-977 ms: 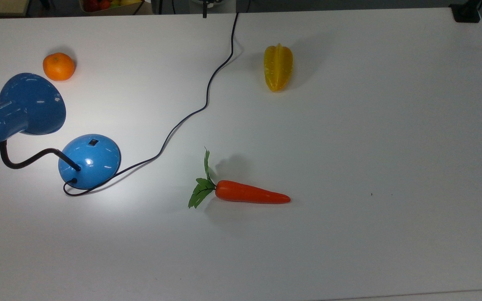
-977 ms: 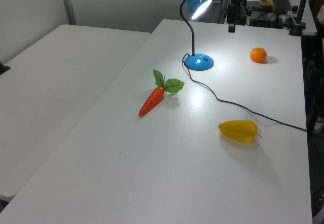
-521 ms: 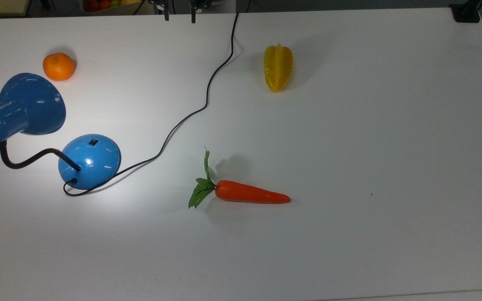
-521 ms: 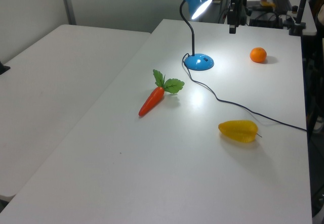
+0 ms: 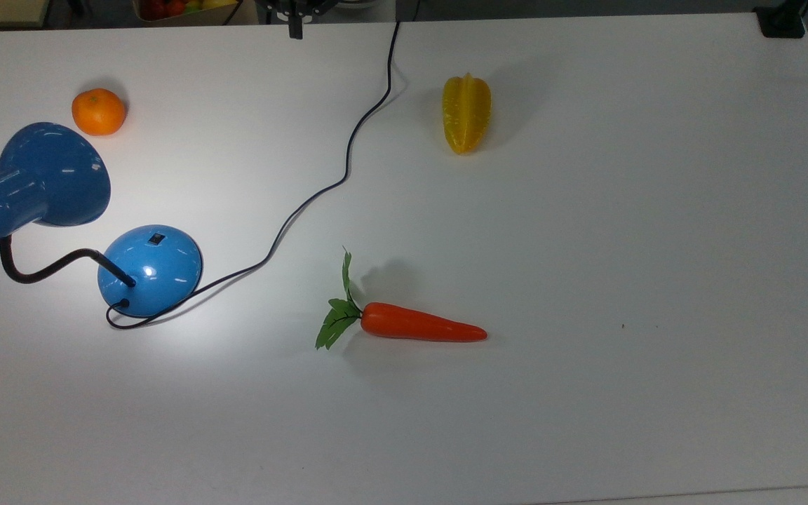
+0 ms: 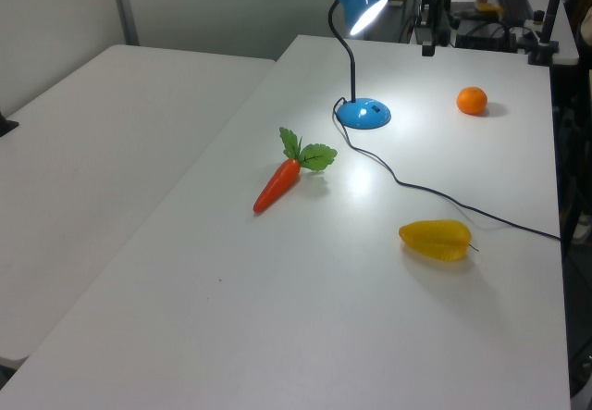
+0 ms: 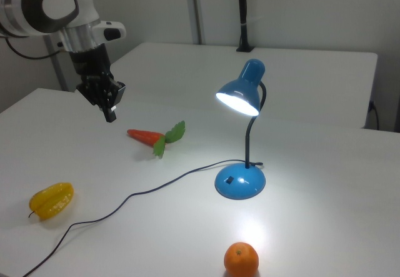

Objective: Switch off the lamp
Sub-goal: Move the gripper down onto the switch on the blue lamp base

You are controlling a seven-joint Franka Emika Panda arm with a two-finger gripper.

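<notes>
Right view: gripper (image 7: 110,115) hangs in the air over the table's (image 7: 325,227) near side, well apart from the lamp (image 7: 240,141), holding nothing; fingers look pressed together, tip pointing down. Lamp stands between the carrot (image 7: 147,137) and the orange (image 7: 241,259), its black cord (image 7: 144,194) trailing off past the yellow starfruit (image 7: 51,201). Bulb lit, bright pool on the table: switch (image 7: 229,180) not yet pressed, whole approach left to do. Neck rises upright from the domed base; the shade tilts down toward the right view's left. Switch sits on the base's left front slope.
</notes>
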